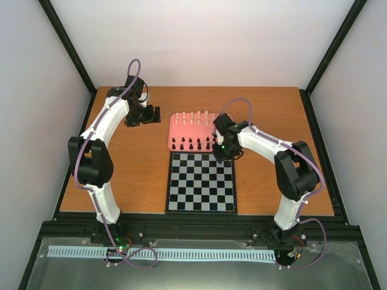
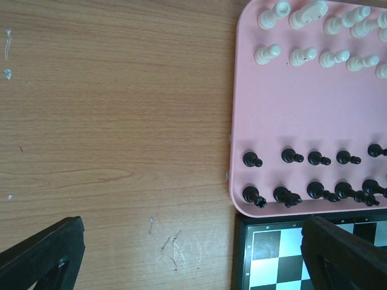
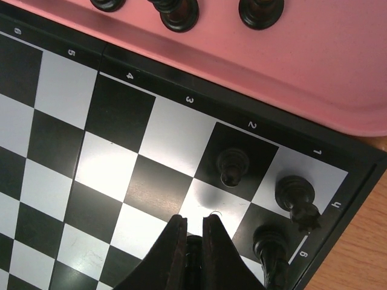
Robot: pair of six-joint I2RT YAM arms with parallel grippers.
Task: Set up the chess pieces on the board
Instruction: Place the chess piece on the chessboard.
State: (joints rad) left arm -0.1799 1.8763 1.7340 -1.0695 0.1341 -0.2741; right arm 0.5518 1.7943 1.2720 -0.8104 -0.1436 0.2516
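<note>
CHESS SET-UP, FAR RIGHT CORNER: the right fingers (image 3: 172,260) hang low over the far right corner of the board (image 1: 201,196), drawn almost together, with a small dark piece (image 3: 193,254) pinched between their tips; they sit above a pale square in the second row from the board's edge; whether the held piece touches that square cannot be told from the wrist view.

Three black figures stand on the board close by: a black pawn (image 3: 233,166) upright on the dark square under the numeral 2; a taller corner piece (image 3: 296,196) on the pale square by the letter h; a third black piece (image 3: 269,248) on the dark square next to it, by the letter g, just beside the right fingers.

The salmon-pink tray (image 1: 193,130) lies on the wooden tabletop (image 1: 139,181), its near edge just beside the board's far edge; the cream-white pieces (image 1: 192,118) stand in two rows along its far side; the black pieces (image 1: 190,144) stand in two rows along its near side.

The left fingers (image 2: 45,257) hover over bare wood to the left of the tray, well apart from the board; they are spread wide and hold nothing; their wrist view takes in the tray's near left corner and the board's far left corner.
</note>
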